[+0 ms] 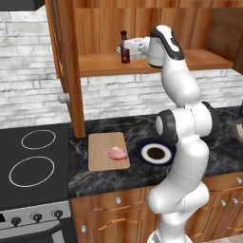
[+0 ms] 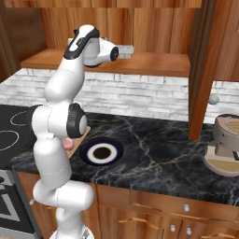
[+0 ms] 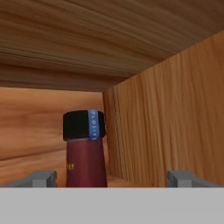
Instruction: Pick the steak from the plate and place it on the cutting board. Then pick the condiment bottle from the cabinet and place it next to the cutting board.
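Steak (image 1: 116,153) already on board (image 1: 108,151); plate (image 1: 155,153) bare beside it. Gripper (image 1: 124,48) up in cabinet (image 1: 142,64), jaws wide, level w/ bottle (image 1: 125,48) on shelf, prob lined up for side grab. Hand cam: bottle (image 3: 85,148) stands between tips, off-centre left. Contact unclear; bottle base cut off.

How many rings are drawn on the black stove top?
2 show whole in the left base view: a smaller ring at the back and a bigger ring in front of it. The stove runs off the picture's left edge, so more may be hidden.
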Tool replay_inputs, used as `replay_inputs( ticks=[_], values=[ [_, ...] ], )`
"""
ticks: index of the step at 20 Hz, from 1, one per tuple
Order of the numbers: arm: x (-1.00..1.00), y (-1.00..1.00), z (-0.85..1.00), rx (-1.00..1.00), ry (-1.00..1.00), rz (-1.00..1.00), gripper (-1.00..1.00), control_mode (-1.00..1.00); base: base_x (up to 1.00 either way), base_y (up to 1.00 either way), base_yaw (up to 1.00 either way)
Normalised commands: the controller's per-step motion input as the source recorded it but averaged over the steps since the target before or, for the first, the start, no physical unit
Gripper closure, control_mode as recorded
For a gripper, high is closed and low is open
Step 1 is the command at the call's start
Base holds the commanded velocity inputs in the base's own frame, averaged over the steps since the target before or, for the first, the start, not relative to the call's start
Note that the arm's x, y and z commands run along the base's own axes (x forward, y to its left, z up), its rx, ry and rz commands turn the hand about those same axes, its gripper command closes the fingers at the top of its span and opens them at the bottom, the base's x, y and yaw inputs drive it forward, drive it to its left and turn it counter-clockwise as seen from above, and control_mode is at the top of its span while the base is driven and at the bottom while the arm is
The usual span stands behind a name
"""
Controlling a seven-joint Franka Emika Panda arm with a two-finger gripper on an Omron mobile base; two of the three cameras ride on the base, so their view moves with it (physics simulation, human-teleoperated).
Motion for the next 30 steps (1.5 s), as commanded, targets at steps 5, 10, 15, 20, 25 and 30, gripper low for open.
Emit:
replay_inputs(
  ticks=[5,10,15,20,25,30],
  values=[
    [-0.16,-0.01,0.1,0.02,0.0,-0.02,-1.0,-1.0,0.0,0.0,0.0],
    [-0.11,0.0,0.03,0.01,0.0,-0.01,-1.0,-1.0,0.0,0.0,0.0],
    [-0.09,0.0,0.0,0.0,0.0,0.0,1.0,-1.0,0.0,0.0,0.0],
    [0.0,0.01,0.0,0.0,0.0,0.0,1.0,-1.0,0.0,0.0,0.0],
    [0.0,0.0,0.0,0.0,0.0,0.0,1.0,-1.0,0.0,0.0,0.0],
    [-0.01,0.0,0.0,0.0,0.0,0.0,1.0,-1.0,0.0,0.0,0.0]
  ],
)
